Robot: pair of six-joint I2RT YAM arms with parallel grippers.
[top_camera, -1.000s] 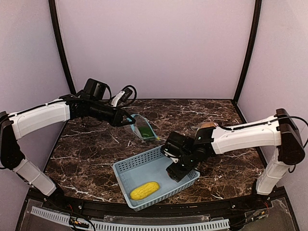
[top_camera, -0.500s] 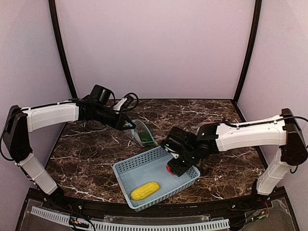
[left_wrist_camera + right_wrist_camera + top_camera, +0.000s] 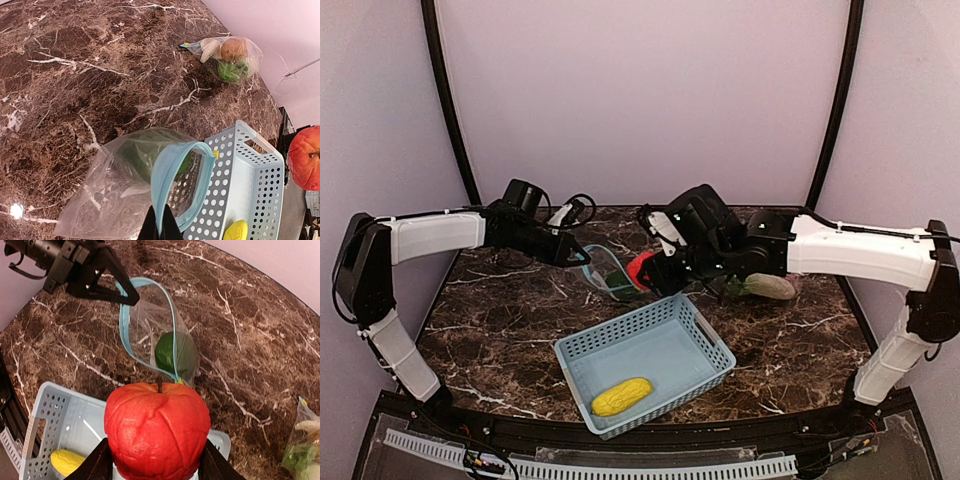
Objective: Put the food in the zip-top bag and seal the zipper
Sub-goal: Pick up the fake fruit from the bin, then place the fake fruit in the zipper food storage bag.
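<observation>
Red apple (image 3: 157,432) sits clamped in your right gripper (image 3: 656,268), whose jaws stand partway open around the fruit. The apple is raised above the tabletop (image 3: 500,310), just beside the mouth of the clear zip-top bag (image 3: 120,185). Your left gripper (image 3: 160,226) is pinched fully closed on the bag's blue zipper rim, holding the mouth open and lifted. A dark green round fruit (image 3: 167,352) lies inside that bag. The yellow corn (image 3: 620,396) lies in the light blue basket (image 3: 582,346) near the front edge. A second clear bag (image 3: 250,50), holding a brown potato (image 3: 234,49) and some green pieces, lies on the tabletop well apart, toward the right rear.
</observation>
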